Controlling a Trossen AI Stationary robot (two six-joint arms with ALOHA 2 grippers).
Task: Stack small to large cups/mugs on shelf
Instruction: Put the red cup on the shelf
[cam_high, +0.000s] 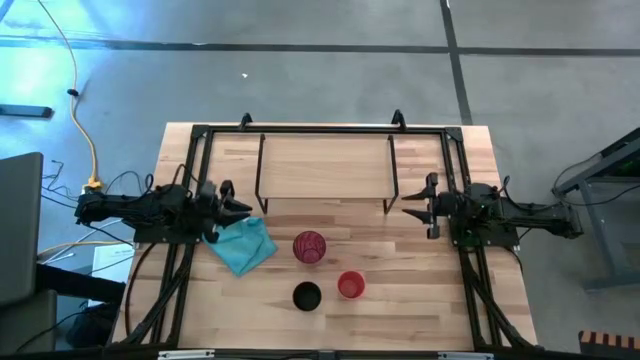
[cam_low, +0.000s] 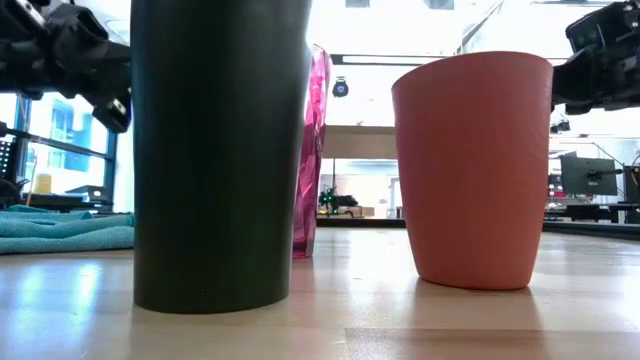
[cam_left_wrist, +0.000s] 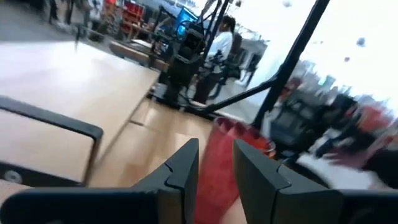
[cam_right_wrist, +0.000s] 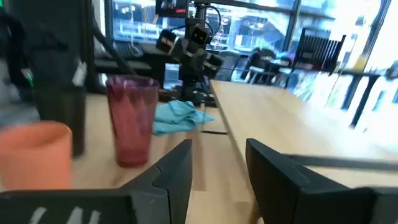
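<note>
Closest to you in the low view stands the mid-height black cup (cam_low: 220, 150), upright on the wooden bench (cam_high: 420, 290), near its front edge. Just to its right you see the short red-orange cup (cam_low: 475, 165), also upright, and they do not touch. Behind them, toward the shelf, stands the tall translucent pink-red tumbler (cam_high: 309, 246), apart from both. The low shelf with black metal frame and light wood top (cam_high: 325, 165) is at the back of the bench, and no cup is on it. The crumpled teal cloth (cam_high: 243, 244) lies left of the tumbler. Your left gripper (cam_high: 240, 207) hangs over the cloth's edge with its fingers apart and nothing between them. Your right gripper (cam_high: 414, 211) waits near the shelf's right end, fingers also apart and holding nothing.
</note>
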